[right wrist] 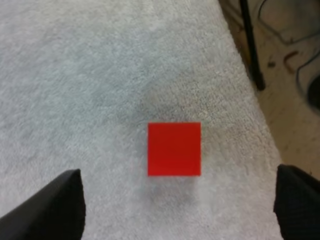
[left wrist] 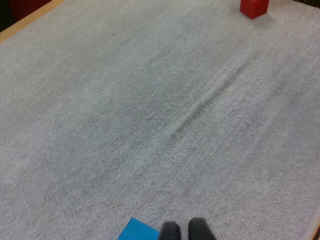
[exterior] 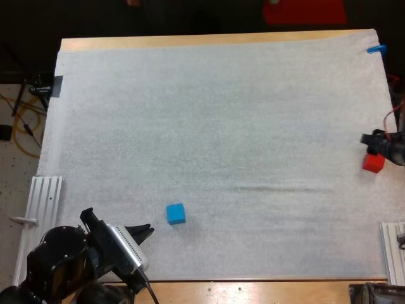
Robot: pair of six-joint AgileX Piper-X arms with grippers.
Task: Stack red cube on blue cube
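The red cube (exterior: pixel 373 163) sits on the white mat (exterior: pixel 221 126) close to its right edge. My right gripper (exterior: pixel 378 142) hovers well above it. In the right wrist view the red cube (right wrist: pixel 174 149) lies just ahead of the gap of my right gripper (right wrist: pixel 177 200), whose fingers (right wrist: pixel 55 207) stand wide apart and clear of it. The blue cube (exterior: pixel 176 213) rests near the mat's front edge, left of centre. My left gripper (exterior: pixel 144 230) is just left of it and nearer the front. In the left wrist view its fingertips (left wrist: pixel 170 232) meet beside the blue cube (left wrist: pixel 138 233), holding nothing; the red cube (left wrist: pixel 254 7) is far off.
Aluminium rails lie at the front left (exterior: pixel 44 197) and front right (exterior: pixel 393 250) of the table. A shallow crease (exterior: pixel 278 188) runs across the mat. Beyond the mat's edge by the red cube are bare floor and a black pole (right wrist: pixel 250 42).
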